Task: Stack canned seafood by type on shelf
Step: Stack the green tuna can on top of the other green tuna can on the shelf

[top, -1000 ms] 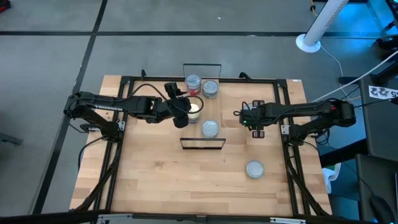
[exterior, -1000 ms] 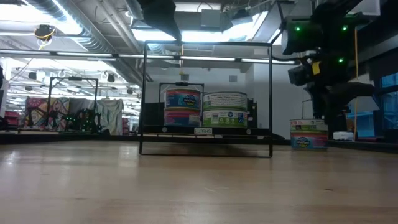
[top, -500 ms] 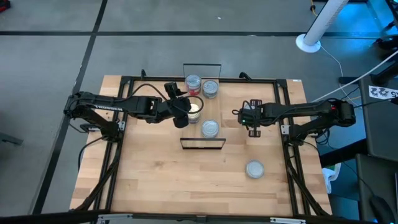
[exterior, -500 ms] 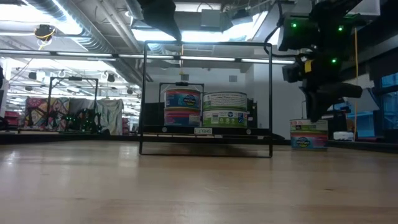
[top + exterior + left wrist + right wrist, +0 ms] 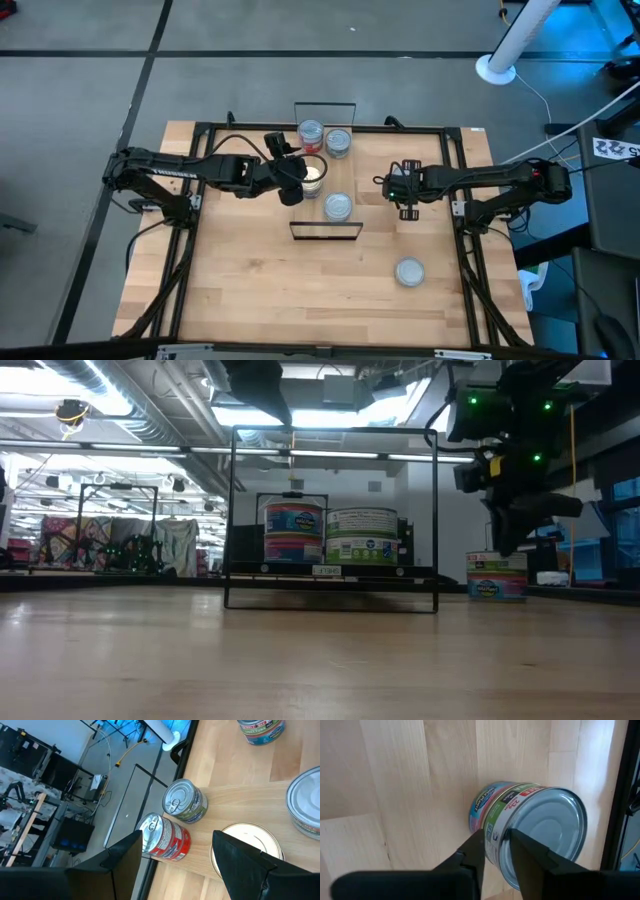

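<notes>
Progress: we count four tins on shelf (image 5: 326, 229) | loose tin (image 5: 409, 271) remains | left gripper (image 5: 303, 178) spread over gold tin (image 5: 314, 177) | right gripper (image 5: 405, 193) nearly closed, empty

Red-labelled tin (image 5: 167, 838), green-labelled tin (image 5: 187, 802), gold-topped tin (image 5: 247, 847), teal, pink and green tin (image 5: 530, 832), light-wood shelf (image 5: 325, 188), black wire frames (image 5: 330, 520)

The high view looks straight down on the whole table (image 5: 250, 280) and both arms. The low view sits at tabletop height, facing level through the shelf (image 5: 330, 572) into the room. Each wrist view peers close past its own fingers: the left at shelf tins (image 5: 185, 802) shared with both wide views, the right at the loose tin on the table wood
</notes>
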Robot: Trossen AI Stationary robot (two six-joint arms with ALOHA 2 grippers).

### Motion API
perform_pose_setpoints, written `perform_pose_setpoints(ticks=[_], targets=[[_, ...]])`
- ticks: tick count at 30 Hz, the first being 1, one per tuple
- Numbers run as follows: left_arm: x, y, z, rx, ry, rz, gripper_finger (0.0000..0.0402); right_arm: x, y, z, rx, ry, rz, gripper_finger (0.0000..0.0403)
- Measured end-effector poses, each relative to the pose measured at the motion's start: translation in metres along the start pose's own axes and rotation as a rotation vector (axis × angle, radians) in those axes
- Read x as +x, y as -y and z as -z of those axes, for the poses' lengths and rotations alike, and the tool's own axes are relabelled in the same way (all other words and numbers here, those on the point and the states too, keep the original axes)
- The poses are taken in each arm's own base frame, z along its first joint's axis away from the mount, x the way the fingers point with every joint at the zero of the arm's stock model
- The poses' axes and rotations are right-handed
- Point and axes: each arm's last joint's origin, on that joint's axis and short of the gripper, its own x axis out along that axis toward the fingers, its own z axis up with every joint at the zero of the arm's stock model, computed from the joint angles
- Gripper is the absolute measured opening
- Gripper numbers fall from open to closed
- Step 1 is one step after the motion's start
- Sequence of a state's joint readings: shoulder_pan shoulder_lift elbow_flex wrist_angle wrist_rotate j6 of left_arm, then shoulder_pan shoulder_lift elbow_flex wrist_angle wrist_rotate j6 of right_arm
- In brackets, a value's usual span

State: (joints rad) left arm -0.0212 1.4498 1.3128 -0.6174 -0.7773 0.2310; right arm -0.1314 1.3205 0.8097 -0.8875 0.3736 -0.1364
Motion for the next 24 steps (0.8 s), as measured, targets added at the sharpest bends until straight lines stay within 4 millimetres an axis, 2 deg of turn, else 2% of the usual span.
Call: perform_pose_setpoints(ticks=[6, 10, 14, 24], targets=[[0.000, 0.000, 0.000, 0.000, 0.000, 0.000, 0.0237, 0.000, 0.000, 0.000, 0.005, 0.003, 0.000, 0.0139], [0.000, 0.000, 0.000, 0.000, 0.000, 0.000, 0.0237, 0.000, 0.000, 0.000, 0.006, 0.004, 0.000, 0.0151], [0.000, 0.000, 0.000, 0.000, 0.000, 0.000, 0.0237, 0.001, 0.000, -0.001, 0.004, -0.002, 0.000, 0.0143], [0.000, 0.000, 0.000, 0.000, -0.001, 0.000, 0.0237, 0.013, -0.002, -0.006, -0.021, -0.067, 0.068, 0.0096]])
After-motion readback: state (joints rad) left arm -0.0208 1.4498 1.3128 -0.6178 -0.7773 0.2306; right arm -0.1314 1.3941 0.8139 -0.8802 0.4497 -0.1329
